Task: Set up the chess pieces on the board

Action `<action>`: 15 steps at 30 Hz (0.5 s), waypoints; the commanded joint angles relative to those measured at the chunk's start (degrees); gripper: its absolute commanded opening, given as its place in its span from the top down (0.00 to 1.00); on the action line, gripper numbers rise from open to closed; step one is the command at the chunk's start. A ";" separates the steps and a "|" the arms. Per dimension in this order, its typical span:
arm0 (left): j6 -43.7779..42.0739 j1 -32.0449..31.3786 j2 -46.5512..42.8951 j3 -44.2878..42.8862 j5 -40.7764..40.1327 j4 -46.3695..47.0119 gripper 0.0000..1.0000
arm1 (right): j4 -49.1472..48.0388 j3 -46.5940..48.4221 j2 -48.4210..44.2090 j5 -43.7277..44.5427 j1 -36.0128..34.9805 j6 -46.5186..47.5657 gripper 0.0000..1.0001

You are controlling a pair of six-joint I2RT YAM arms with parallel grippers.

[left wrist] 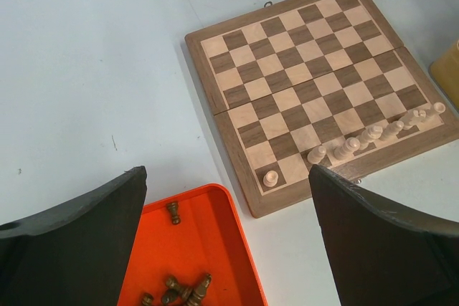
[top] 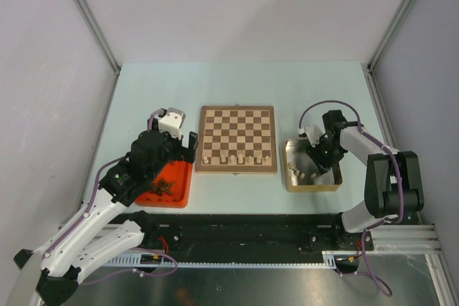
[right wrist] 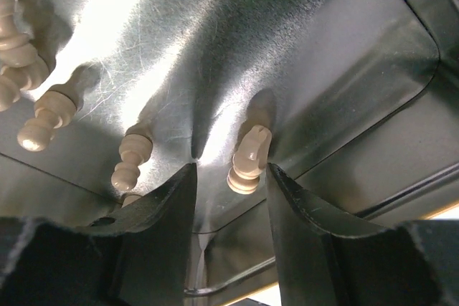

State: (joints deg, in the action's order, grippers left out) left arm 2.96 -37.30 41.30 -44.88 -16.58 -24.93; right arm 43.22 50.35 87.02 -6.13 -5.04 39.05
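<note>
The left gripper was held wide open over the red tray, where a few dark pieces were scattered. The board was parked mid-way across the table, with pale chess pieces lined up along its near edge. Over in the gold tin, the right gripper was parted around one loose pale piece, not clamped on it.

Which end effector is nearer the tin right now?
Right. The right end effector is down inside the tin, fingers flanking a pale piece on its floor. The left end effector hangs over the red tray, across the board from the tin.
</note>
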 commanded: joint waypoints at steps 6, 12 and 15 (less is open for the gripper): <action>-1.91 0.30 -0.34 0.23 0.58 1.64 0.00 | -1.65 -0.60 2.62 3.49 -0.32 -0.82 0.64; -1.73 0.30 -0.96 0.15 0.67 1.90 0.00 | -1.47 -0.51 2.01 2.53 -0.06 -1.17 0.80; -1.73 0.30 -1.13 0.23 1.11 1.90 0.00 | -1.30 -0.34 0.79 1.56 0.12 -0.99 0.85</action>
State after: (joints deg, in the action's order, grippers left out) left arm 2.96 -37.30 41.10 -44.77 -16.29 -24.91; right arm 42.00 50.02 88.77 -3.51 -5.19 38.13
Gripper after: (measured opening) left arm 0.995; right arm 0.236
